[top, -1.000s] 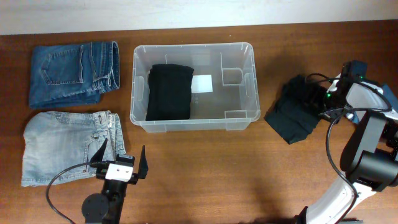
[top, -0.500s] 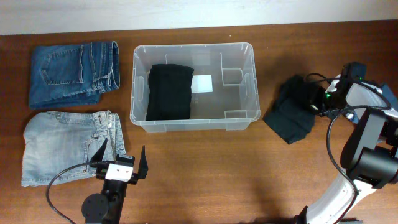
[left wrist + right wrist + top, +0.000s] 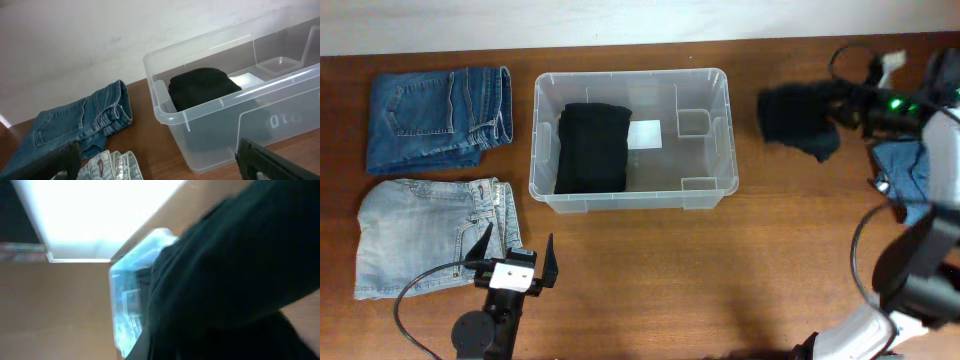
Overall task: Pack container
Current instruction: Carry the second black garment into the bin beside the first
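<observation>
Our right gripper [image 3: 836,102] is clamped shut on a dark garment [image 3: 798,118], which hangs bunched and blurred from it over the far right of the table [image 3: 720,280]. In the right wrist view that cloth fills much of the right side and hides the fingers.

The container [image 3: 630,73] sits mid-table, to the left of this gripper and close by. Its long axis runs left to right, so its short right wall faces the load. A folded black garment [image 3: 592,148] already fills its left half. The right half, past the white label [image 3: 645,133], lies bare. We judge the next move turns on carrying the cloth leftward over that near wall and lowering it into the free half.

The right arm is plainly the nearer one. A blue garment [image 3: 910,170] lies on the table beneath it.

Our left gripper [image 3: 515,250] stands wide open and empty at the near edge, just beside the pale jeans [image 3: 430,235]. The dark jeans [image 3: 440,115] lie beyond those, left of the container.
</observation>
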Controlling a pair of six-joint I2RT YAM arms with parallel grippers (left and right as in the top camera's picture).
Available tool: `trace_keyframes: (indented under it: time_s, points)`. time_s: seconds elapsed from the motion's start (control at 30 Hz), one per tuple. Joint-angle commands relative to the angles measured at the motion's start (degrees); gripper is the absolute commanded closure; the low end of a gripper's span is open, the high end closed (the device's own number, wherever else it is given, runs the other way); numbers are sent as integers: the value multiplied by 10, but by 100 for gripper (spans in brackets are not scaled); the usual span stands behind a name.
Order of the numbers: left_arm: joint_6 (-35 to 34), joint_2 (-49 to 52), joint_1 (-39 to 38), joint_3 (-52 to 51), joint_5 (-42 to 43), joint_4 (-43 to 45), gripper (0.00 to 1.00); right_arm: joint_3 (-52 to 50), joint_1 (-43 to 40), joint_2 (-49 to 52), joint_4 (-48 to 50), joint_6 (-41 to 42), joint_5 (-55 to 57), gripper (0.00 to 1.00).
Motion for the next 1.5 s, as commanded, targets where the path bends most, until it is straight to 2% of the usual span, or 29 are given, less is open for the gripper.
trace_keyframes:
  time_s: [0.0,0.13,0.23,0.43,0.53,0.73,1.0,1.13,1.17,1.2,1.27,1.4,1.47]
  points:
    - [5,-3,3,-3,-2,-1,1,44,33,-90,-15,-8,-48,96]
    - [5,-3,3,-3,-2,-1,1,50,108,-155,-18,6,-12,96]
    - [5,-3,3,-3,-2,-1,1,50,206,-168,-22,7,41,96]
    - [5,-3,3,-3,-2,-1,1,49,358,-116,-10,38,169,96]
    - [5,-3,3,-3,-2,-1,1,49,404,-64,32,72,171,96]
    - [5,-3,3,-3,-2,-1,1,49,432,47,85,98,184,96]
    - [5,-3,3,-3,-2,-1,1,49,430,142,104,113,201,96]
    - [5,-3,3,-3,-2,-1,1,48,430,156,97,113,270,95]
    - [5,-3,3,-3,-2,-1,1,48,430,156,95,113,284,92]
    - [5,-3,3,-3,-2,-1,1,48,430,156,87,112,330,74]
    - [5,-3,3,-3,-2,-1,1,48,429,156,79,110,382,57]
    - [5,-3,3,-3,-2,-1,1,49,425,156,69,90,435,42]
    - [5,-3,3,-3,-2,-1,1,54,426,155,69,66,439,38]
